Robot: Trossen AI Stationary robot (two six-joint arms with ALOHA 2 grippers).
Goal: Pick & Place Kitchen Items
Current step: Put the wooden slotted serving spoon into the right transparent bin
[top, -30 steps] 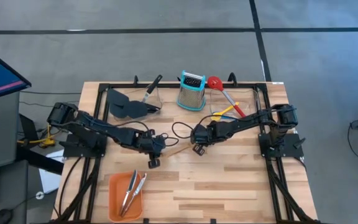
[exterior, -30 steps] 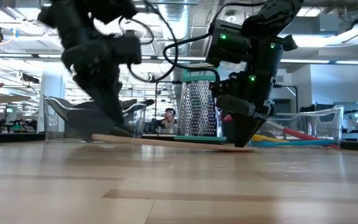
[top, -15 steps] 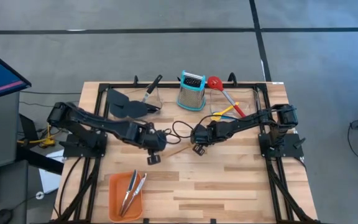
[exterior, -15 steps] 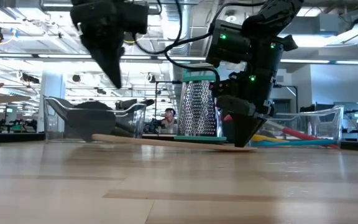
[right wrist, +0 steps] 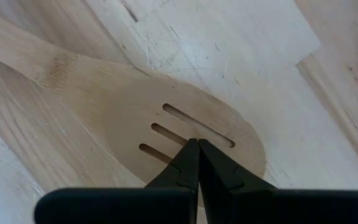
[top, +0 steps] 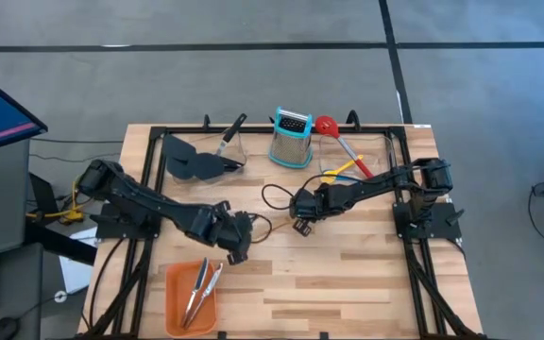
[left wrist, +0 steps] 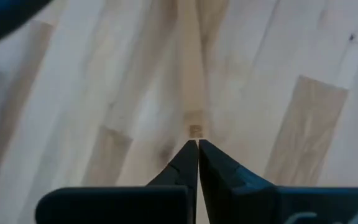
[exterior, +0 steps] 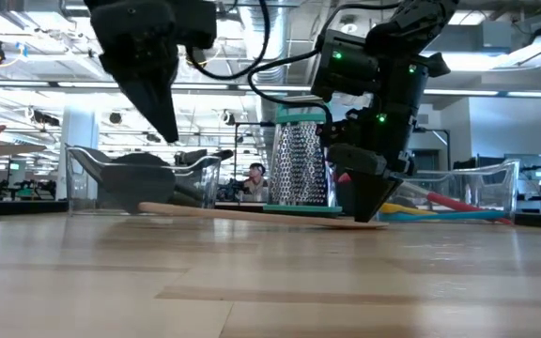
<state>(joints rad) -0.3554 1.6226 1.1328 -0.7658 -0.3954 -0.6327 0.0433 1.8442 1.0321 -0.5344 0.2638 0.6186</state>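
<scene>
The wooden tabletop carries two clear plastic bins at its far edge, the left bin holding black spatulas and the right bin holding a red slotted spoon with small yellow and blue spoons beside it. Between the bins stands a steel box grater with a blue top. An orange rectangular tray sits at the near left of the tabletop with steel tongs lying in it. The wooden slotted spatula lies flat near the middle of the tabletop, its handle running left and its slotted blade to the right. The right claw is closed tight with nothing between its tips, which point down onto the slotted blade; whether they press on the wood cannot be told. The left claw hangs to the near left of the spatula, between its handle and the tray, well above the tabletop in the low view. Its fingers are pinched together and hold nothing, pointing down at bare wood with the spatula's handle just off to the far side.
</scene>
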